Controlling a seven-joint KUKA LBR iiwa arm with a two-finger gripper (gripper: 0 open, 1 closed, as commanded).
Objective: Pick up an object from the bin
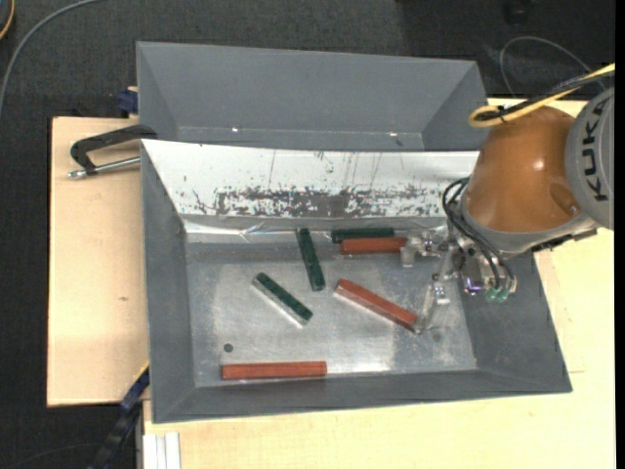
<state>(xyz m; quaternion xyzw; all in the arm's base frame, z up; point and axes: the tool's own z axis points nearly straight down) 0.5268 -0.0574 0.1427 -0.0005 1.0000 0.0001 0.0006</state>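
Note:
My gripper [431, 311] hangs low over the right part of the bin floor, under the arm's orange cover. Its tip is at the right end of a red-brown bar [375, 304] that lies slanted in the middle right of the bin; whether it touches the bar I cannot tell. Behind the gripper, against the back wall, another red-brown bar [371, 246] lies next to a dark green bar [363, 233].
A dark green bar [311, 258] lies nearly upright in the picture at the bin's middle, and another [283, 297] lies slanted left of it. A long red-brown bar [273, 369] rests along the front wall, with a small dark speck [228, 349] near it.

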